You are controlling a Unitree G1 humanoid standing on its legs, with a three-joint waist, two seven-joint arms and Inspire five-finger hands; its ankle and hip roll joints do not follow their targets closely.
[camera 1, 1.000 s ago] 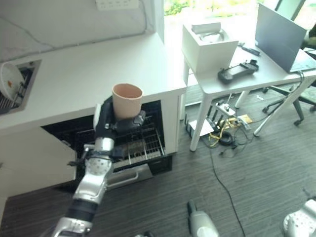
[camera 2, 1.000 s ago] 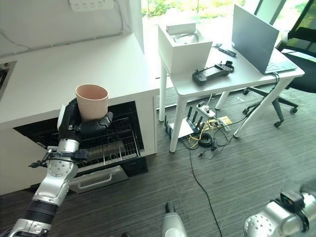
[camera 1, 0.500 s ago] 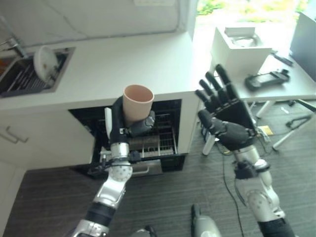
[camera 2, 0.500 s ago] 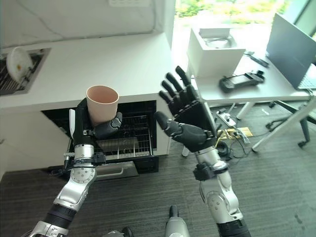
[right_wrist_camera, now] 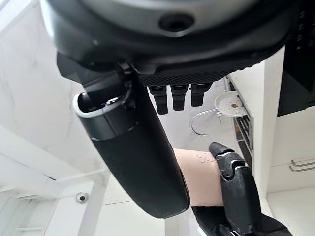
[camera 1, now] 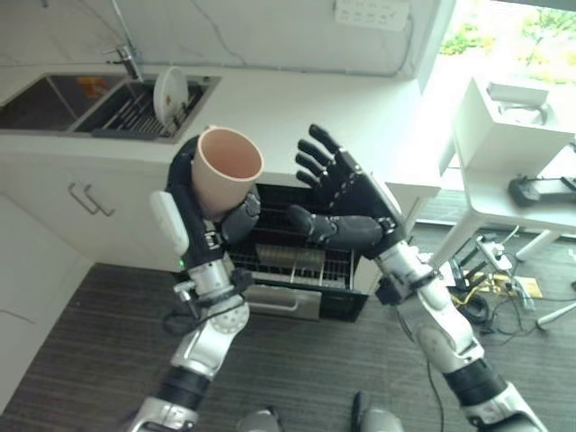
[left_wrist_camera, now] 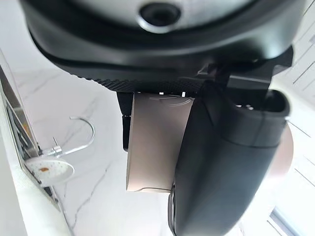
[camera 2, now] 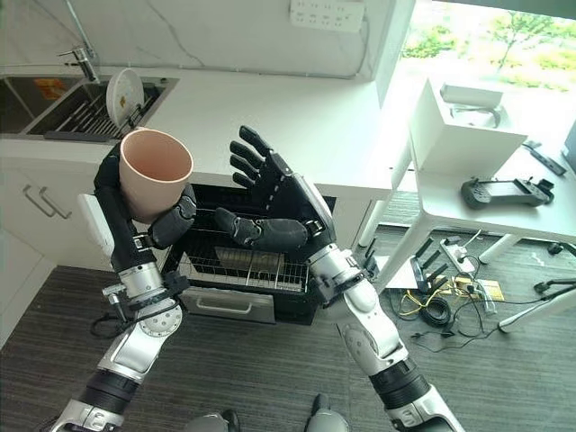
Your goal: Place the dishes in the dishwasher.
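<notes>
My left hand (camera 1: 202,220) is shut on a beige cup (camera 1: 225,169), held upright at chest height in front of the counter; the cup (left_wrist_camera: 155,142) shows past the thumb in the left wrist view. My right hand (camera 1: 351,202) is open, fingers spread, just to the right of the cup and apart from it. Below both hands the dishwasher (camera 1: 306,261) stands open, its wire rack (camera 2: 238,265) pulled out. A white plate (camera 1: 168,91) stands on edge in the sink (camera 1: 99,99) at the back left.
The white counter (camera 1: 297,112) runs across above the dishwasher, with a tap (camera 1: 126,49) behind the sink. A white side table (camera 2: 504,211) at the right carries a white box (camera 2: 463,112) and a black controller (camera 2: 504,191). Cables (camera 2: 441,297) lie on the floor beneath it.
The camera has swung left, bringing the sink and tap into view. My right hand has moved closer to the cup, which my left hand has lifted a little.
</notes>
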